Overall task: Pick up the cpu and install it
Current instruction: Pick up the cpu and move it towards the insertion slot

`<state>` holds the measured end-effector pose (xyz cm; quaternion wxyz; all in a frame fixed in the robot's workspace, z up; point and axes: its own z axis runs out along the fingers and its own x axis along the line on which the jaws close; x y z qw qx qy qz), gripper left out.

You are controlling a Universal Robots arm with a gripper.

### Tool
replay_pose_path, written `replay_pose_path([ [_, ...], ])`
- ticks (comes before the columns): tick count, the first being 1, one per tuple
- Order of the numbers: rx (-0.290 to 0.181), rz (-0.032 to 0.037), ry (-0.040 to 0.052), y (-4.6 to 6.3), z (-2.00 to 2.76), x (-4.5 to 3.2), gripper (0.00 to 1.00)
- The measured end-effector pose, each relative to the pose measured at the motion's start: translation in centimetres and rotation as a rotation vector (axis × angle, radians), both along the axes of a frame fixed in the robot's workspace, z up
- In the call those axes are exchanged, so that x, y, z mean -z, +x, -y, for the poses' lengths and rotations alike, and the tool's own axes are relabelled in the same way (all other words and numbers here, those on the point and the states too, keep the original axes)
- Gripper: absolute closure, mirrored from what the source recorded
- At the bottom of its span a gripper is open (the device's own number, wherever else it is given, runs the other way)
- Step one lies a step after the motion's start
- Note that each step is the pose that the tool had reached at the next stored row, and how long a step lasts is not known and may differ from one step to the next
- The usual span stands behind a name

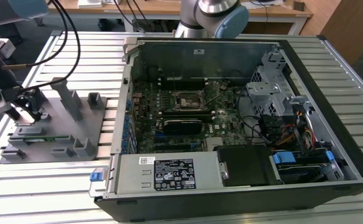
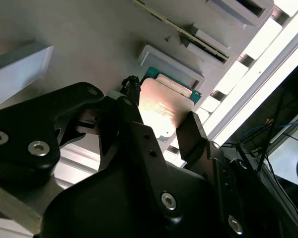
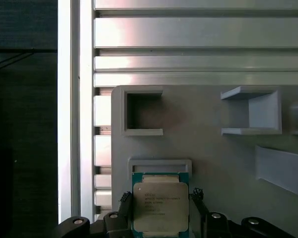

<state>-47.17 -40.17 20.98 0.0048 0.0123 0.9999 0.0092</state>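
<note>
— What's closest to the camera?
— The gripper (image 3: pixel 160 197), its fingers (image 3: pixel 125 201) clamped on two sides of the cpu (image 3: pixel 160 212), which sits in its pocket on the grey tray (image 3: pixel 213 163).
— And beyond?
— I see the open computer case (image 1: pixel 200 56), well apart.

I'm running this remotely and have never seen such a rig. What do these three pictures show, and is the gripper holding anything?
This is one robot arm with a gripper. The exterior view is taken from off the arm. It shows a grey tray at that view's left and an open computer case at its right, with the motherboard socket inside. Both wrist views come from cameras riding on the arm. They show the cpu lying in a tray recess with the gripper down over it. It grips the chip. A green memory stick also lies on the tray.
</note>
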Motion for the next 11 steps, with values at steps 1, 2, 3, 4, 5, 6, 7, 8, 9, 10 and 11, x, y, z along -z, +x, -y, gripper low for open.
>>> replay_pose_path([
  [1, 0.000, -0.0001, -0.0001, 0.00, 0.00, -0.06, 0.46],
  [2, 0.000, 0.0001, 0.0000, 0.00, 0.00, -0.11, 0.46],
  [3, 0.000, 0.0001, 0.0000, 0.00, 0.00, -0.17, 0.46],
  [4, 0.000, 0.0000, 0.0000, 0.00, 0.00, -0.23, 0.46],
  [5, 0.000, 0.0000, 0.0000, 0.00, 0.00, -0.29, 0.46],
  [6, 0.000, 0.0000, 0.0000, 0.00, 0.00, -0.35, 0.46],
  [7, 0.000, 0.0001, 0.0000, 0.00, 0.00, -0.42, 0.46],
  [8, 0.000, 0.0000, -0.0001, 0.00, 0.00, -0.49, 0.46],
  [9, 0.000, 0.0001, 0.0000, 0.00, 0.00, -0.58, 0.46],
  [10, 0.000, 0.0000, 0.0000, 0.00, 0.00, -0.66, 0.46],
  [11, 0.000, 0.0001, 0.0000, 0.00, 0.00, -0.73, 0.46],
])
